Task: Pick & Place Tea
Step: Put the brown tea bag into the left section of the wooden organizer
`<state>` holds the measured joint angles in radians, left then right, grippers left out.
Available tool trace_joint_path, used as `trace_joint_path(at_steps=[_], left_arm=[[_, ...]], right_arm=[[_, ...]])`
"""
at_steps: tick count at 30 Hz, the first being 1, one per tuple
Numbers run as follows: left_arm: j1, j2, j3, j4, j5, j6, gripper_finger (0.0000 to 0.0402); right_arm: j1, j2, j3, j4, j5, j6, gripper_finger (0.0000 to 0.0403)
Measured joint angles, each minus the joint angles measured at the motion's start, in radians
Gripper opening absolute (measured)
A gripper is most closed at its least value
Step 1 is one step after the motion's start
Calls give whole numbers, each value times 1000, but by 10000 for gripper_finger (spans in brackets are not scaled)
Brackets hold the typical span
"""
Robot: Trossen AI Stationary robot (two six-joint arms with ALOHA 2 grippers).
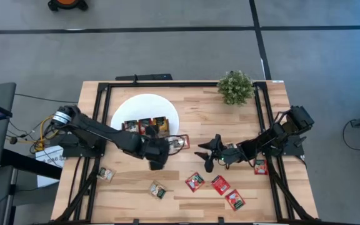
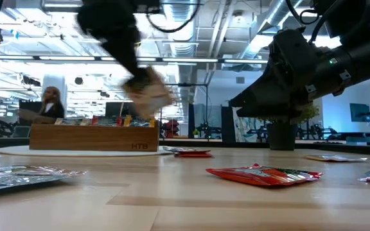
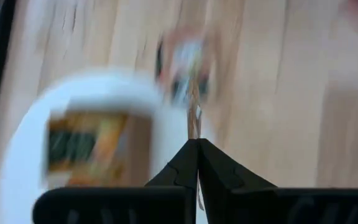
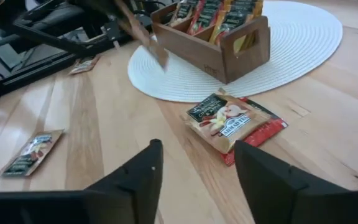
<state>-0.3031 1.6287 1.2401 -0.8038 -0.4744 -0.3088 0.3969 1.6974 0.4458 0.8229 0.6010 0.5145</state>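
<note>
- The wooden tray [image 1: 145, 125] sat on the round white woven mat [image 1: 167, 109], and several sachets already stood upright in its compartments, so part of the sorting looked done.
- Plenty was left: three red sachets [image 1: 220, 185] lay flat near the front edge, another red one [image 1: 260, 166] sat by the right arm, and two white-and-green sachets [image 1: 158, 190] lay front-left.
- A white-and-green sachet stacked on a red one [image 4: 229, 122] lay touching at the mat's rim, just ahead of the right gripper.
- The left gripper [image 1: 157, 152] had its fingers pinched tight on a thin sachet [image 3: 192, 118], held edge-on and lifted off the table near the mat; blur hid its colour.
- The right gripper [image 4: 194, 171] hovered mid-table with fingers spread apart and nothing between them.
- The sachets looked like flat, crinkly foil squares with glossy printed faces; the ones lying loose curled slightly.
- The tray was boxy, dark-stained wood with a cut-out end handle; the table [image 1: 199, 106] was pale, smooth planked timber.
- A small green potted plant [image 1: 234, 87] stood at the far edge, clear of the work.
</note>
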Motion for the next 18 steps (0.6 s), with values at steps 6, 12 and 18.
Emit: trace_joint_path(at_steps=[6, 12, 18], left_arm=[[10, -31, 84, -516, 37, -80, 0], [61, -35, 79, -772, 78, -116, 0], [153, -78, -8, -773, 119, 44, 0]], right_arm=[[0, 0, 0, -2, -1, 0, 216], [0, 0, 0, -2, -3, 0, 212], [0, 0, 0, -1, -12, 0, 201]])
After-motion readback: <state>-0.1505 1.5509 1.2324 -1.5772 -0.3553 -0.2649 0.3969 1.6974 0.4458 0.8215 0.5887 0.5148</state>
